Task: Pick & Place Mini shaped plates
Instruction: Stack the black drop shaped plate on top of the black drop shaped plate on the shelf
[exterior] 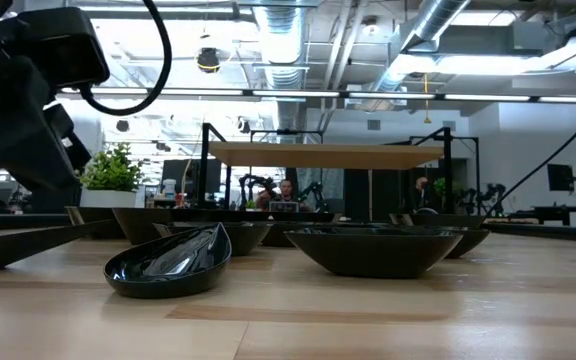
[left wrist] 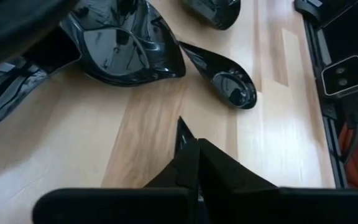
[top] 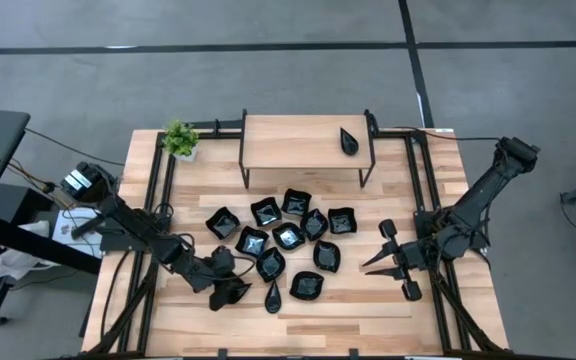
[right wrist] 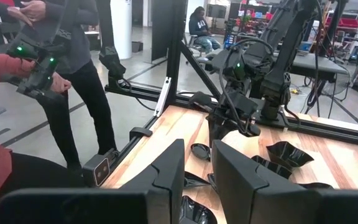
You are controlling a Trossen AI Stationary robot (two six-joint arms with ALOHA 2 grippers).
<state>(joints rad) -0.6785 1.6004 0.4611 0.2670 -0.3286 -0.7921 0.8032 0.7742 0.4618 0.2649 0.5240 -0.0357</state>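
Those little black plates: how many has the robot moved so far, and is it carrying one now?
One teardrop plate already sits on the raised wooden shelf. The left gripper, jaws shut, is down at a plate near the table's front edge; whether it grips it is unclear. The right gripper waits beside the pile. About a dozen plates remain.

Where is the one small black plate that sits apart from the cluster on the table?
In the high view, that teardrop plate lies on the right end of the raised wooden shelf at the table's far edge, away from the plant.
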